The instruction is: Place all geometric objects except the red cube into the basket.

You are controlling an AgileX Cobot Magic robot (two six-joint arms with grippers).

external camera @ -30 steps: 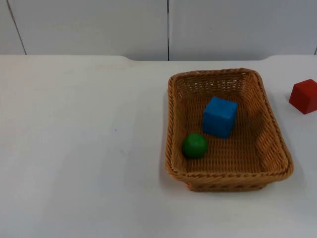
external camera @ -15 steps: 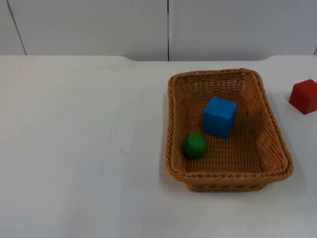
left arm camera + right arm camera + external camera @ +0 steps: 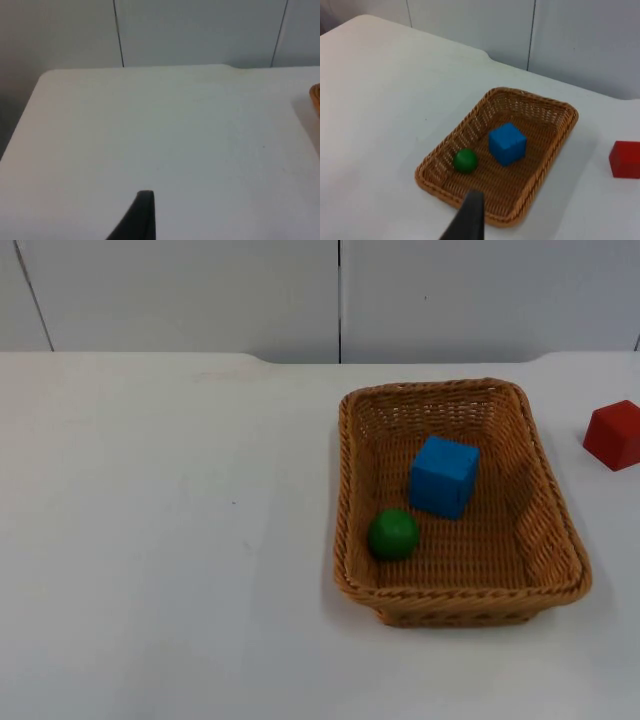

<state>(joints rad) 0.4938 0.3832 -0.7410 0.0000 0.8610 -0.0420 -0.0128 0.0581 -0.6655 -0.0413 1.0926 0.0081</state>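
Observation:
A woven wicker basket stands on the white table, right of the middle. Inside it a blue cube rests near the centre, and a green ball lies at its front left. The right wrist view shows the same basket with the blue cube and green ball in it. A red cube sits on the table to the right of the basket, apart from it, and appears as the red cube from the right wrist. My right gripper waits in front of the basket. My left gripper waits over bare table at the left.
The grey partition wall closes the table's far side. In the left wrist view a sliver of the basket's rim shows, along with the table's rounded far corner.

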